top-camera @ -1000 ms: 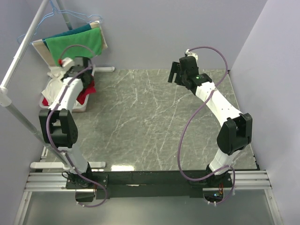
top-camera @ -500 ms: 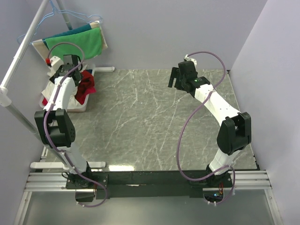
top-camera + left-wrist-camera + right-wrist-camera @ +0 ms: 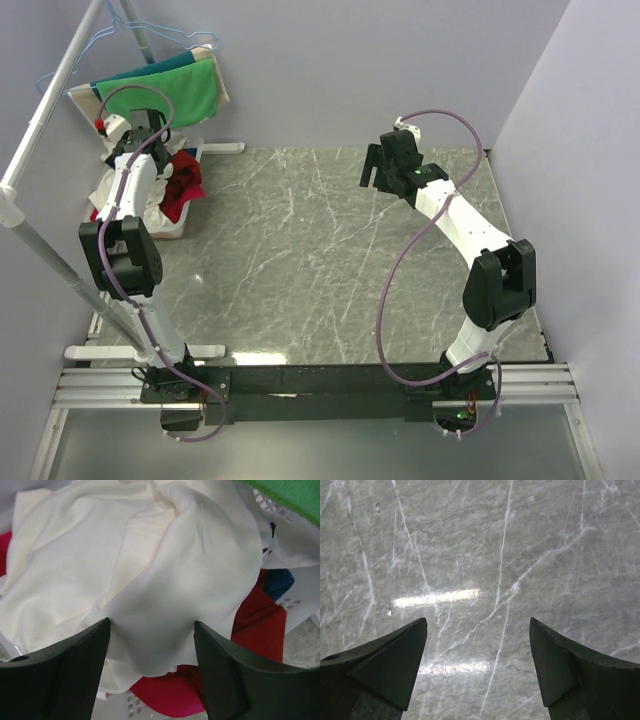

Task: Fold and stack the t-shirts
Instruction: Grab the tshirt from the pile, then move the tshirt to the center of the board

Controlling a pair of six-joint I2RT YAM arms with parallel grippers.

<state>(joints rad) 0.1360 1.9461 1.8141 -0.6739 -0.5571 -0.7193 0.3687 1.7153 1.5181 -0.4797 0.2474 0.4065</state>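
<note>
A crumpled white t-shirt [image 3: 150,555] lies heaped in a white laundry basket [image 3: 300,605] at the table's far left; it shows as a white heap [image 3: 113,188] from above. My left gripper [image 3: 151,625] hangs low over this heap, open, with a bulge of the white cloth between its dark fingers [image 3: 65,675]. From above, the left gripper [image 3: 148,150] is over the basket [image 3: 165,228]. My right gripper [image 3: 478,622] stands open over bare marble with nothing in it, at the far right of centre [image 3: 372,165].
Red cloth [image 3: 255,625] and a blue scrap [image 3: 277,582] lie under the white shirt in the basket. Green and teal cloths [image 3: 165,95] hang behind it. A metal rack pole [image 3: 50,95] slants along the left. The grey marble table [image 3: 300,260] has walls close by.
My left wrist has swung left and back, from above the red cloth to above the white heap, and its jaws have narrowed slightly. The right arm shifted only a little.
</note>
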